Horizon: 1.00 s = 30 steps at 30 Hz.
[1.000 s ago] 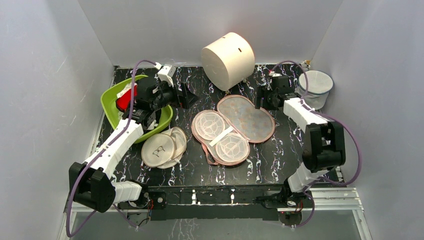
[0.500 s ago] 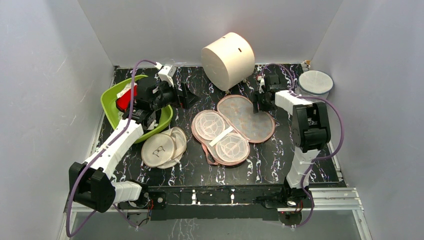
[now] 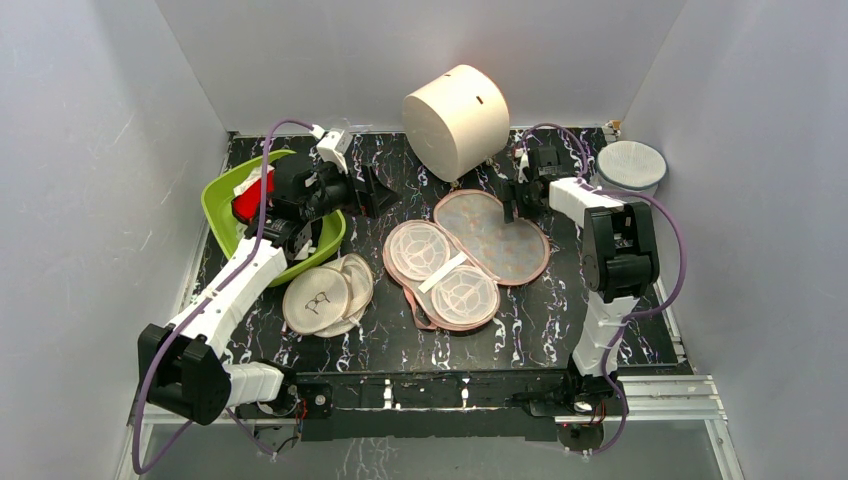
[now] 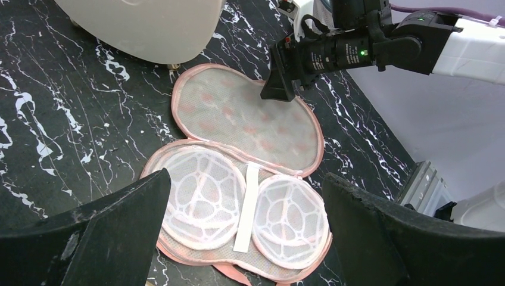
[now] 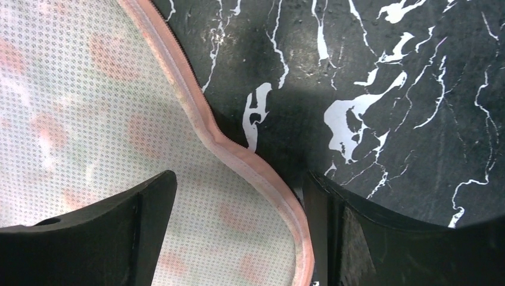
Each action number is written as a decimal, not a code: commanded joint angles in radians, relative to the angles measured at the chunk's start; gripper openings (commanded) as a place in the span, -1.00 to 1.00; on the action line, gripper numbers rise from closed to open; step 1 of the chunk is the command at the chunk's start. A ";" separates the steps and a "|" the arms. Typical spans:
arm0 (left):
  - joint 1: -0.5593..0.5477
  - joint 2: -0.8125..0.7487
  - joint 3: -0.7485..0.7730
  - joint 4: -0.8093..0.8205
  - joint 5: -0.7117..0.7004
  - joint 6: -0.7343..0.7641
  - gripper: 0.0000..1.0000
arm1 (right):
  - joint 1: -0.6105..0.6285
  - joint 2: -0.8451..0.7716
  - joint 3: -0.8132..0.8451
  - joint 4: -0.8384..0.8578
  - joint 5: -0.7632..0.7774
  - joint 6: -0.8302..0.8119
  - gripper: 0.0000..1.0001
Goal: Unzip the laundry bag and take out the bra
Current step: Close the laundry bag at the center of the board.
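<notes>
The laundry bag [image 3: 466, 255] lies unzipped and flat open, its mesh lid half folded away from the half holding two white cup frames. The bra [image 3: 250, 200] is not inside it; it sits well to the bag's left in a green bowl [image 3: 222, 195], partly hidden by the left arm, so the task looks barely begun. The right gripper [image 5: 238, 185] hovers with jaws spread on either side of the zipper rim at the bag's far right edge, pinching nothing; the left gripper [image 4: 247, 179] hangs off the bag's far left, wide apart and empty. The bra is likely light, soft and limp; it should sag and drape from any hold, so a cup seam or the band between the cups seems the surest pinch. The bag looks light and springy and would probably slide rather than resist, its rim tape being the firmest hold. A white cylinder [image 3: 455, 120] stands just behind the bag and beige discs [image 3: 318, 298] lie just beside its left; the table [image 3: 560, 320] to the bag's right and near side offers the freest room.
</notes>
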 commanded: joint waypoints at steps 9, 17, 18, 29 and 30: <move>-0.005 -0.004 0.003 0.025 0.026 0.001 0.97 | -0.019 0.024 -0.013 0.052 -0.071 0.033 0.21; -0.005 0.004 -0.001 0.035 0.035 -0.010 0.97 | -0.019 -0.100 -0.112 0.089 -0.046 0.050 -0.43; -0.006 0.004 -0.001 0.037 0.036 -0.011 0.97 | -0.018 -0.115 -0.110 0.079 -0.033 0.050 -0.54; -0.005 0.014 -0.003 0.035 0.032 -0.008 0.97 | -0.020 -0.377 -0.152 -0.084 0.147 0.130 -1.00; -0.006 0.015 -0.004 0.034 0.032 -0.009 0.97 | -0.020 -0.405 -0.161 -0.101 0.164 0.140 -1.00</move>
